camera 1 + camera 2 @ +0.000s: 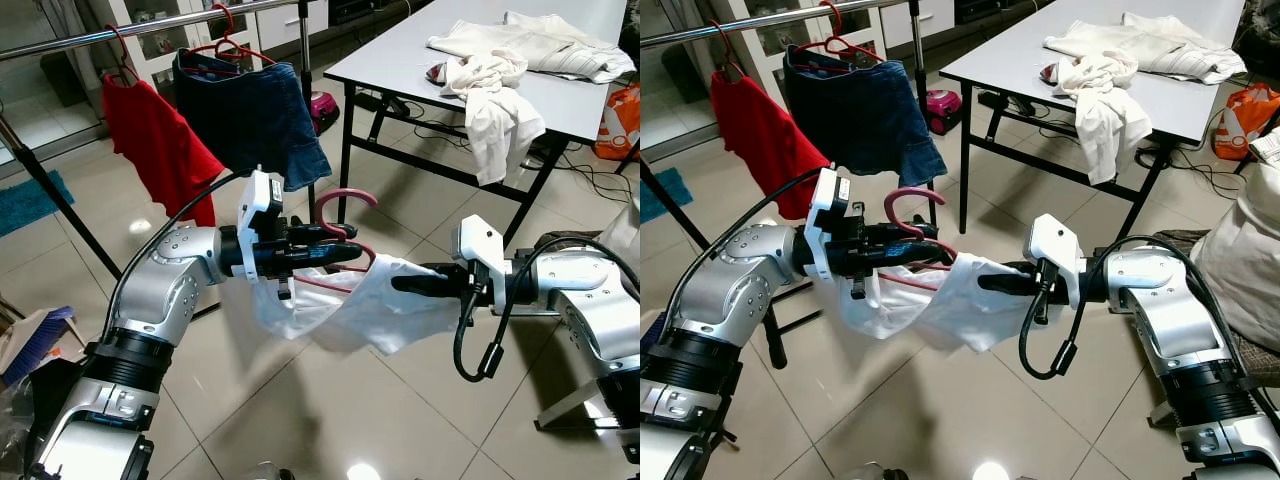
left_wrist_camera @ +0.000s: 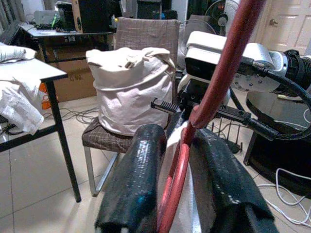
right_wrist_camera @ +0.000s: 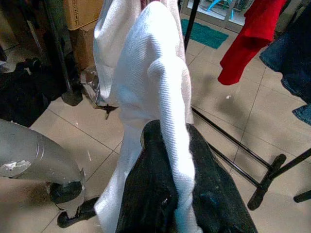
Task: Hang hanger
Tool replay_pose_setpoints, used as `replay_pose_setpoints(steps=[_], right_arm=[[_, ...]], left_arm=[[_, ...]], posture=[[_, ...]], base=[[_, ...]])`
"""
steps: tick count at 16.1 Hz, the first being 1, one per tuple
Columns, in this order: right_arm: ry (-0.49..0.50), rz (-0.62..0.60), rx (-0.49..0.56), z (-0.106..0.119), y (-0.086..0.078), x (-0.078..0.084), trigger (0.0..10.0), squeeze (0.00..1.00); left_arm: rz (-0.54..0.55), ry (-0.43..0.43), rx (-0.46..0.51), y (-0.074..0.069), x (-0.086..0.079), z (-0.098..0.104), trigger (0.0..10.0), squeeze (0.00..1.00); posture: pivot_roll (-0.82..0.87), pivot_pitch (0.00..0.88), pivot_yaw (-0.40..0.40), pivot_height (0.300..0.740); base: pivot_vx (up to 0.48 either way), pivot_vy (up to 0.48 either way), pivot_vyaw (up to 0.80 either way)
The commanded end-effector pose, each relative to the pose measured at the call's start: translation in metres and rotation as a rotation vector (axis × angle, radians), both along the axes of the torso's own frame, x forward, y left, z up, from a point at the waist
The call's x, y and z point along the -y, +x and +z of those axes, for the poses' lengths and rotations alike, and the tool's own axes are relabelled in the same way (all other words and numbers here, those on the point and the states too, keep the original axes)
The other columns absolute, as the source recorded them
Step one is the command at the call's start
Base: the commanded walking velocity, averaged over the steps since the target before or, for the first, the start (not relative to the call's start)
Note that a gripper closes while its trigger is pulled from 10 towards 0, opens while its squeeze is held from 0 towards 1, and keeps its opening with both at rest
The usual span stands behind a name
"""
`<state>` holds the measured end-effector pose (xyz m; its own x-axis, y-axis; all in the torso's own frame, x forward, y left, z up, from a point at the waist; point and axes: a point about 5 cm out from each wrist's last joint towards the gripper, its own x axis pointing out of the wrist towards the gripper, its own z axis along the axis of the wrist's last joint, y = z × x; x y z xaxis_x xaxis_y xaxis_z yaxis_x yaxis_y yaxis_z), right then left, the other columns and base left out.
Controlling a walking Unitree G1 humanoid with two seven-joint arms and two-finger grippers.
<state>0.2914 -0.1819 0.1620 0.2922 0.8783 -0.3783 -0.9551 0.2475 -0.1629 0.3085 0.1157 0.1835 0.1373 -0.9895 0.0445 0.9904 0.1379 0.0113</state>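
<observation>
1. Head views: the left gripper [image 1: 345,255] is clamped on a pink hanger [image 1: 345,215], its hook curling up just above the fingers. A white garment [image 1: 375,300] drapes from the hanger below and across to the right gripper [image 1: 400,283], which pinches its far edge. The clothes rail [image 1: 150,28] stands well beyond and above the left gripper, already carrying a red shirt [image 1: 155,140] and a denim skirt [image 1: 250,115].
2. Left wrist view: both fingers [image 2: 133,179] squeeze the hanger's rod between them; a chair [image 2: 116,138] with a cloth bag sits beyond.
3. Right wrist view: white fabric is trapped between the closed fingers [image 3: 150,204].
4. Judgement: keep the hook upright, raise it over a free stretch of rail beside the skirt, and release the cloth only once the hook seats.
</observation>
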Motion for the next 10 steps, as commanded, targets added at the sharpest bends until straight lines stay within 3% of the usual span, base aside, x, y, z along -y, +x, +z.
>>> replay_pose_setpoints(steps=[1, 2, 3, 6, 7, 8, 10], right_arm=[[0.031, 0.012, 0.055, 0.011, 0.001, -0.006, 0.0, 0.0], [0.031, 0.012, 0.055, 0.011, 0.001, -0.006, 0.0, 0.0], [0.026, -0.007, 0.066, 0.011, 0.003, -0.006, 10.0, 0.0], [0.023, -0.035, 0.069, 0.011, 0.006, -0.005, 10.0, 0.0], [0.035, -0.081, 0.066, 0.012, 0.01, -0.004, 10.0, 0.76], [0.039, -0.097, 0.067, 0.012, 0.011, -0.004, 10.0, 1.0], [0.046, -0.112, 0.076, 0.014, 0.014, -0.004, 10.0, 1.0]], left_arm=[[-0.017, 0.002, 0.004, -0.003, -0.001, 0.001, 0.0, 0.0], [-0.017, 0.002, 0.004, -0.003, -0.001, 0.001, 0.0, 0.0], [-0.023, 0.004, 0.001, -0.003, -0.001, 0.001, 0.0, 0.0], [-0.029, 0.007, -0.004, -0.004, -0.002, 0.001, 0.0, 0.0], [-0.03, 0.006, -0.005, -0.004, -0.002, 0.001, 0.0, 0.0], [-0.03, 0.006, -0.005, -0.004, -0.002, 0.001, 0.0, 0.0], [-0.03, 0.007, -0.006, -0.004, -0.002, 0.001, 0.0, 0.0]], posture=[[-0.11, 0.0, 0.083, 0.74], [-0.11, 0.0, 0.083, 0.74], [-0.11, 0.0, 0.083, 0.74], [-0.11, 0.0, 0.083, 0.74], [-0.12, 0.0, 0.086, 0.74], [-0.11, 0.0, 0.085, 0.74], [-0.11, 0.0, 0.085, 0.74]], base=[[0.0, 0.0, 0.0], [0.0, 0.0, 0.0], [0.0, 0.0, 0.0], [0.0, 0.0, 0.0], [0.0, 0.0, 0.0], [0.0, 0.0, 0.0], [0.0, 0.0, 0.0]])
